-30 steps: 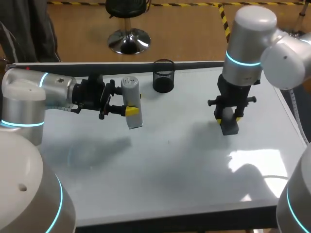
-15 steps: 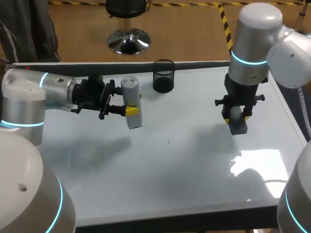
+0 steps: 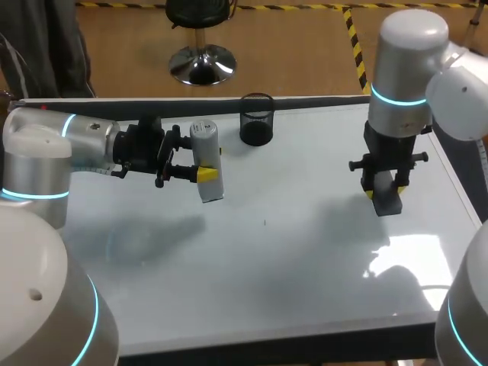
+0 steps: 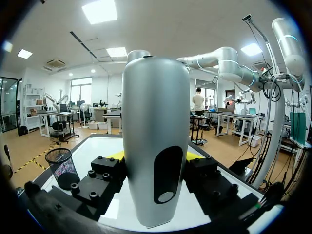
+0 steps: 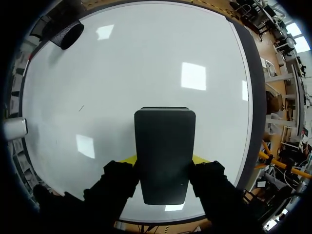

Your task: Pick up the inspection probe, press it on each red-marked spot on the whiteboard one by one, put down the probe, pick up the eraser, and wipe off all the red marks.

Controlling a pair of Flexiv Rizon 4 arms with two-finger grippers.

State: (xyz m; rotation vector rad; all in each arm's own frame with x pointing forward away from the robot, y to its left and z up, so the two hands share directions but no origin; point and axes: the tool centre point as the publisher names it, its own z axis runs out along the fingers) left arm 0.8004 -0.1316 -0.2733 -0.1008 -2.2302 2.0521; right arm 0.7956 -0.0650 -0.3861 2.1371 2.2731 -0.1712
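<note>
My left gripper (image 3: 204, 174) is shut on the grey inspection probe (image 3: 203, 142), held above the back left of the whiteboard (image 3: 290, 259). In the left wrist view the probe (image 4: 153, 122) stands upright between the fingers of the left gripper (image 4: 155, 163). Over the right side of the board, my right gripper (image 3: 383, 194) points down, shut on the dark eraser (image 3: 387, 204). The eraser (image 5: 165, 146) fills the span between the yellow tips of the right gripper (image 5: 165, 165), with the whiteboard (image 5: 146, 63) below it. I see no red marks on the board.
A black mesh cup (image 3: 257, 120) stands at the board's back edge; it also shows in the wrist views as the cup (image 4: 61, 166) and the cup (image 5: 66, 35). A tiny dark speck (image 3: 265, 223) lies near the board's middle. The board's right edge (image 3: 457, 183) is close to the eraser.
My right arm has carried the eraser to the right, toward the board's right edge. The left arm and the probe have stayed still.
</note>
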